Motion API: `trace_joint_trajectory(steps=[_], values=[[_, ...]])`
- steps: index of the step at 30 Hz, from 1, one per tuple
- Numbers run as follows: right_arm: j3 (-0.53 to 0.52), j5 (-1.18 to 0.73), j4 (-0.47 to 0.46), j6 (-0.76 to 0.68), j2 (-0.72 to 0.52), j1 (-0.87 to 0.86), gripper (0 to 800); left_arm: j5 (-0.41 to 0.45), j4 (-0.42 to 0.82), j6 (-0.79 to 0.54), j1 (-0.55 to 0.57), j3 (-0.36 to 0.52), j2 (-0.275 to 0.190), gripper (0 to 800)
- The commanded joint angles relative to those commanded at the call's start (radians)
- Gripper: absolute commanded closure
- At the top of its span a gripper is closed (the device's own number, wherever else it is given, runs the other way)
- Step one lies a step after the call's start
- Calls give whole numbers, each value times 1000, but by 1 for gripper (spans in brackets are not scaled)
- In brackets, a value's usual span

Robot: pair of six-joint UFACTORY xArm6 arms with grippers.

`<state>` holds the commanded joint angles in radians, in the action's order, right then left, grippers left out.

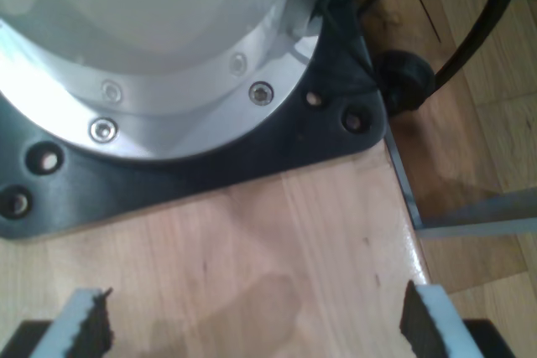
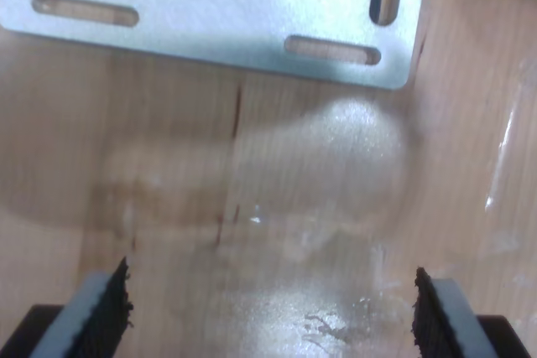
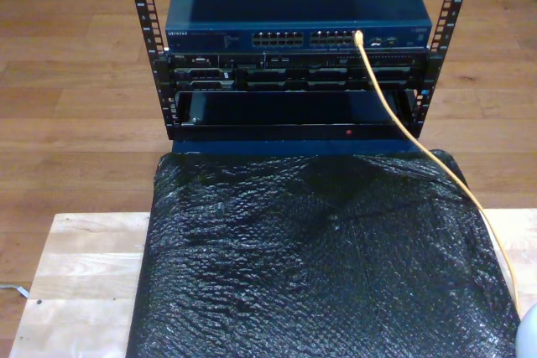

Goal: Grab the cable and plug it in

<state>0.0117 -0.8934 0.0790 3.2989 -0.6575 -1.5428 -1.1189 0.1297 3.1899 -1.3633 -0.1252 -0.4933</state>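
The yellow-orange cable point(image 3: 419, 144) runs from a port at the right of the blue network switch point(image 3: 298, 6) in the rack, down across the black sheet point(image 3: 319, 257), to the exterior view's lower right edge. Its upper end sits at the port row. My first gripper point(image 1: 256, 320) is open over bare wooden tabletop, with nothing between its toothed black pads point(image 1: 418, 316). An arm's round metal base point(image 1: 159, 48) on a black plate lies just ahead of it. My second gripper point(image 2: 270, 299) is open too, over glossy wood near a slotted metal plate point(image 2: 218, 14).
The rack point(image 3: 294, 81) stands on the wood floor beyond the table, with more equipment under the switch. The crinkled black sheet covers most of the light wooden table point(image 3: 84, 266). A black cable and knob point(image 1: 407, 77) sit beside the table edge.
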Motion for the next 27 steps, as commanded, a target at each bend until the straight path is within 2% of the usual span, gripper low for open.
trace_joint_trajectory(steps=[27], values=[[-9, 2, 0, -2, -5, 0, 1, 0, 0, 0, 0, 0, 0, 0]])
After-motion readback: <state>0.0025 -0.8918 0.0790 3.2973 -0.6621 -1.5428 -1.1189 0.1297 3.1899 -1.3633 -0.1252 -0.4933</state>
